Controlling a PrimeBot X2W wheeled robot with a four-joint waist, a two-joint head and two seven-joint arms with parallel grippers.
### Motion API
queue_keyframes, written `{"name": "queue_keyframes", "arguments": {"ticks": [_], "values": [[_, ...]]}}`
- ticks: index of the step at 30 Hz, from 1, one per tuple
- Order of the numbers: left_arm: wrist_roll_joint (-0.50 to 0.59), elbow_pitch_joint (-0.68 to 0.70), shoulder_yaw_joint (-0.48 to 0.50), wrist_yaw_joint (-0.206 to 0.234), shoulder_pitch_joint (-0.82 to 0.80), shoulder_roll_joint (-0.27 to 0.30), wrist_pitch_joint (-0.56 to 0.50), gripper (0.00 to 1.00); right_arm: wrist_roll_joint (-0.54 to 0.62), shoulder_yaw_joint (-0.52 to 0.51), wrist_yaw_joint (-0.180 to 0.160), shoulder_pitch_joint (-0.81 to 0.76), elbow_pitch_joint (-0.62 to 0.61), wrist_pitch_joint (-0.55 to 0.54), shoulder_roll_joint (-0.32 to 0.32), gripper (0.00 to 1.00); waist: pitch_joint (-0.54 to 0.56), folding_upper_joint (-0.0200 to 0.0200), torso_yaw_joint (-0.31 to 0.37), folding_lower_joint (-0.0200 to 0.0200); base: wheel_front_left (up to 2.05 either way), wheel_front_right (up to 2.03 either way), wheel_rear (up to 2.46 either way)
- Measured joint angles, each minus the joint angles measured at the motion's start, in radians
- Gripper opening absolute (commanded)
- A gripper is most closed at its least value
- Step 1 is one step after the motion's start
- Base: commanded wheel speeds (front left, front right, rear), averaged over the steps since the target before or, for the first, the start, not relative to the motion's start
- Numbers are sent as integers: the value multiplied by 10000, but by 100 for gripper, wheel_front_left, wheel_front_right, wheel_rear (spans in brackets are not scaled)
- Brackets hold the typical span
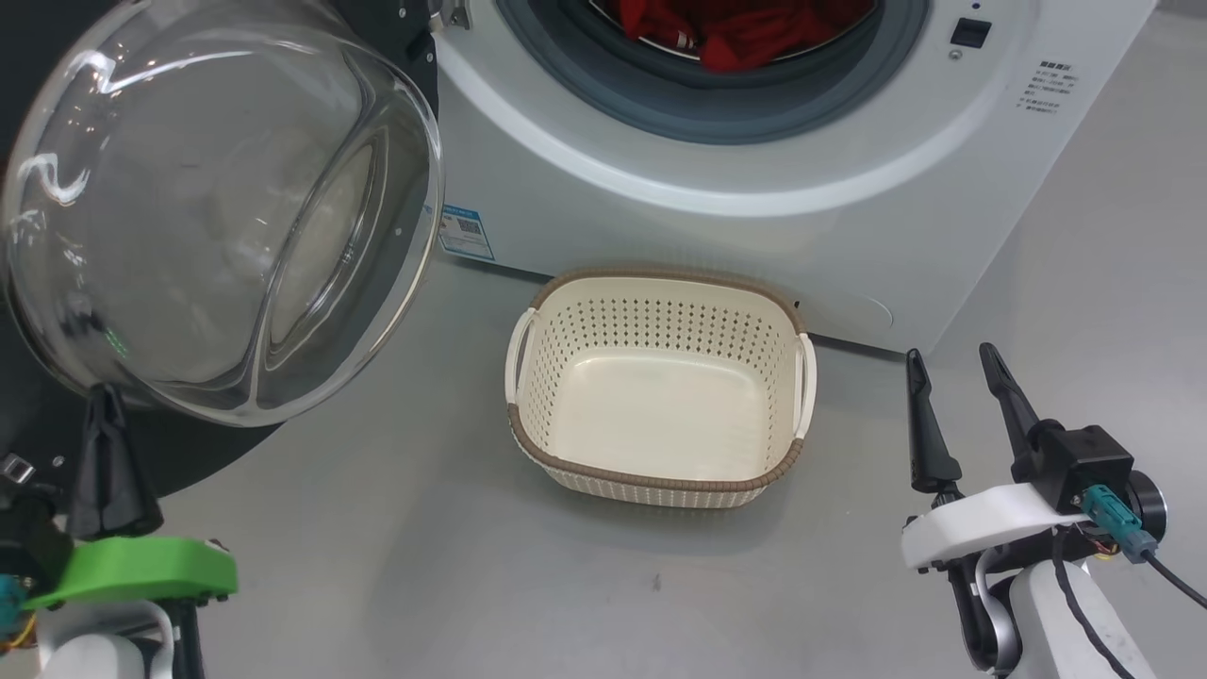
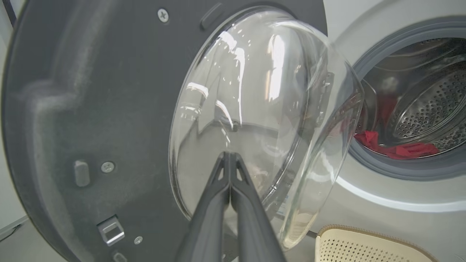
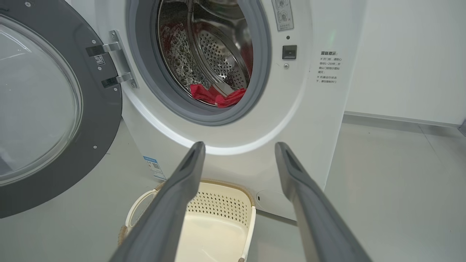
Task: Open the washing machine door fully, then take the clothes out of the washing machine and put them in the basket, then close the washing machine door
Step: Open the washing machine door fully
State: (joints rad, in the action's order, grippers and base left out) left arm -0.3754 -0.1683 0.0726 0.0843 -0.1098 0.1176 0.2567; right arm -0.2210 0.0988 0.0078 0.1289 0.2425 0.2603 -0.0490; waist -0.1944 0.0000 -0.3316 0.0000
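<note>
The left gripper (image 2: 229,154) has its fingers clenched tight together with nothing between them. They point at the bulging glass bowl (image 2: 255,109) of the washing machine door (image 1: 217,207). The tips lie right against its lower edge in the head view, but I cannot tell whether they touch. The right gripper (image 1: 950,356) hangs released, fingers spread wide and empty, low over the floor (image 1: 424,566) and just right of the basket (image 1: 660,483).

The door is swung out to the robot's left, well off the round opening. The washing machine (image 1: 717,217) shows its grey rubber seal (image 1: 698,113) and steel drum (image 3: 218,54) unobstructed. The clothes (image 3: 218,97), a red heap, lie at the bottom of the drum just behind the seal's lower lip. The basket sits empty on the floor directly below the opening, close to the machine's front.

By my reading, the opening step is at or near its end. If the door needs more swing, the clenched left fingers had better bear on the dark ring (image 2: 91,109) than on the slick curved glass, where they could skid off. After that the spread right fingers are the natural ones to go in. They should enter low over the seal's lip and bite deep into the heap, not just a loose fold. The fabric should be lifted clear of the rubber before it is drawn out, so nothing snags or trails. The drop into the basket is then short and straight down.
</note>
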Motion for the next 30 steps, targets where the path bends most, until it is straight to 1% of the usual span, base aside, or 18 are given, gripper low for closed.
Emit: {"name": "queue_keyframes", "arguments": {"ticks": [4,11,12,13,14,15,16,17,19,23,30], "values": [[6,167,-453,-125,524,-194,0,0,-192,59,-2,-244,6,0,2,100,324,0,33,0,0,0,0],[232,564,-1091,-422,1360,-209,-2,0,-351,397,-2,-572,8,0,27,100,814,0,175,0,0,0,0],[234,635,-1150,-483,1430,-217,-8,2,-370,428,-2,-586,8,0,35,100,854,0,224,0,0,0,0],[234,700,-1202,-541,1493,-238,-52,19,-408,468,-4,-593,8,0,33,100,889,0,278,0,0,0,0],[230,773,-1252,-558,1553,-265,-65,39,-428,510,-6,-603,2,0,33,100,922,0,337,0,0,0,0],[230,773,-1252,-558,1553,-265,-65,46,-428,510,-6,-603,2,0,33,100,922,0,337,0,0,0,0],[230,805,-1329,-602,1588,-272,-94,50,-428,556,-8,-615,-6,0,33,100,951,0,398,0,0,0,0],[230,828,-1367,-639,1627,-278,-94,74,-431,623,-8,-633,-6,0,31,100,978,0,462,0,0,0,0],[234,911,-1404,-644,1755,-270,-111,100,-445,740,-19,-695,-38,0,35,100,1031,0,603,0,0,0,0],[236,1141,-1588,-819,1904,-244,-194,100,-531,840,-63,-776,-81,0,35,100,1111,0,918,0,0,0,0],[238,1206,-1705,-825,2084,-180,-583,100,-619,1051,-117,-806,-176,0,35,100,1175,0,1547,0,0,0,0]]}}
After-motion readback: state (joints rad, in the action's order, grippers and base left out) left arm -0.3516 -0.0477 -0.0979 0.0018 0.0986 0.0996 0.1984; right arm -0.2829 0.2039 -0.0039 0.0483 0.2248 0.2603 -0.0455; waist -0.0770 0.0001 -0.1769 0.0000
